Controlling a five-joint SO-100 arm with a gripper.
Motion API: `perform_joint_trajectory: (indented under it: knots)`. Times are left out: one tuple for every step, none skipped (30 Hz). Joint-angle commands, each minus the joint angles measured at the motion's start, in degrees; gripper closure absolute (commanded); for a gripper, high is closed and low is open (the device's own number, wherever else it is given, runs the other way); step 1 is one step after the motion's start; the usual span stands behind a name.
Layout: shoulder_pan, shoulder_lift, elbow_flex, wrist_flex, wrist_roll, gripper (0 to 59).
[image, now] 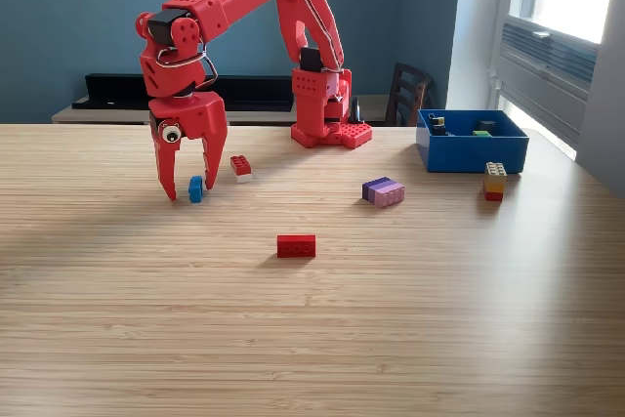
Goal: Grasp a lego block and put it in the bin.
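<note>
My red gripper (191, 190) hangs open at the exterior view's left, fingertips close to the table. A small blue lego block (196, 188) stands between the two fingers, and no finger is closed on it. A red and white block (240, 168) lies just right of the gripper. A red block (296, 246) sits nearer the camera in the middle. A purple and pink block (384, 190) lies right of centre. The blue bin (473, 142) stands at the right rear, holding a few blocks. A yellow, white and red stack (494, 181) stands just in front of the bin.
The arm's red base (329, 109) is fixed at the table's far edge, left of the bin. A dark chair (408, 93) stands behind the table. A window and a white wall are at the right.
</note>
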Motion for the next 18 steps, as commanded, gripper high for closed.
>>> perform_joint_trajectory:
  knots:
    - [-0.88,1.85,0.62,-0.62,0.09,57.7]
    - [-0.97,1.85,0.62,-0.70,0.00,58.0]
    - [-0.97,1.85,0.62,-0.62,-0.09,58.3]
    - [-0.97,1.85,0.62,-0.62,-0.26,58.4]
    - [-0.97,1.85,0.44,-0.53,-0.44,58.4]
    - [-0.97,1.85,-0.09,-0.26,-0.79,58.5]
    - [-0.97,1.93,-1.14,0.62,-0.88,58.5]
    - [-0.97,2.02,-3.60,2.72,-0.88,58.5]
    - [-1.32,2.02,-6.86,5.36,-0.88,58.5]
    - [-1.85,2.02,-10.02,7.65,-1.14,58.5]
    - [-2.46,2.02,-13.54,10.28,-1.41,58.5]
    - [-3.25,2.02,-17.40,12.92,-1.93,58.5]
    - [-4.48,2.02,-21.36,15.56,-2.90,58.5]
    - [-5.89,2.02,-25.22,18.28,-3.69,58.5]
    - [-7.65,2.02,-29.09,21.01,-4.48,58.5]
    - [-9.84,2.02,-32.78,23.64,-5.45,58.5]
    - [-12.30,2.02,-36.04,26.19,-6.33,58.5]
    - [-15.29,2.02,-38.85,28.39,-7.47,58.5]
